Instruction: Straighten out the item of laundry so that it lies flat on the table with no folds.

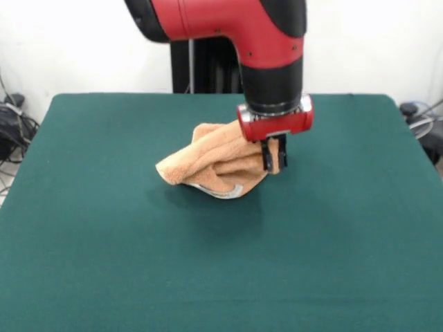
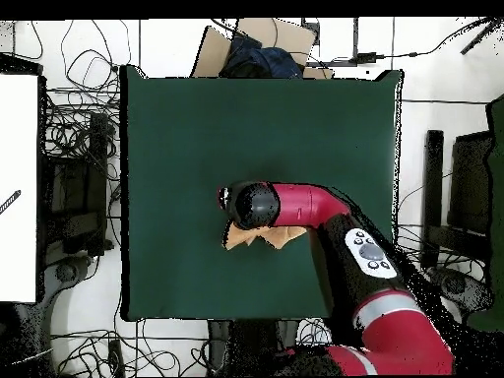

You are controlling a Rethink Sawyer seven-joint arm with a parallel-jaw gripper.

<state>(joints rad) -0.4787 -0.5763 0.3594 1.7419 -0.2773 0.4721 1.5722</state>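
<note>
The item of laundry is an orange-tan towel, bunched and folded over itself near the middle of the table. Its right end is lifted off the cloth top, while the left end hangs down and touches it. My gripper is shut on that raised right end, with towel fabric showing between the black fingers. In the overhead view the arm's head covers most of the towel, and the gripper itself is hidden beneath it. Only crumpled edges of the towel stick out around the arm.
The dark green table spreads wide on every side of the towel. Cables and equipment lie on the floor around it, and a cardboard box sits past its top edge in the overhead view.
</note>
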